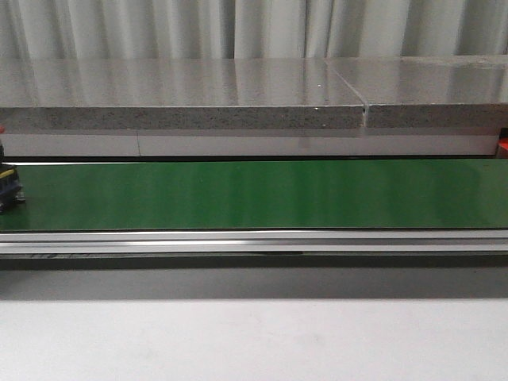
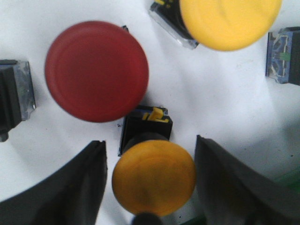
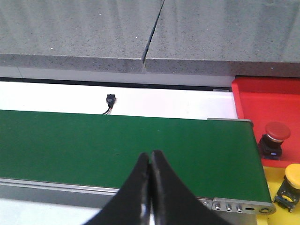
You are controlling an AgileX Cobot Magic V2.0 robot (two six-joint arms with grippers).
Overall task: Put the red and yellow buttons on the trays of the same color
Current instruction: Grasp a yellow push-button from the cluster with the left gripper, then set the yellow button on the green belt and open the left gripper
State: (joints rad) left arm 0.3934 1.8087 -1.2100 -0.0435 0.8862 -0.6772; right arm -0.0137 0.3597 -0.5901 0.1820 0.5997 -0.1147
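Left wrist view, round glossy yellow button [image 2: 153, 176] between dark fingers [image 2: 70, 187]

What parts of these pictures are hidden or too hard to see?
- Front view: neither arm shows; only a sliver of a yellow-and-black object pokes in at the left edge of the green belt.
- Left wrist view: the upper yellow button is cut off by the frame and blurred.
- Right wrist view: the yellow tray is mostly out of frame; the small black thing beyond the belt is too tiny to name.
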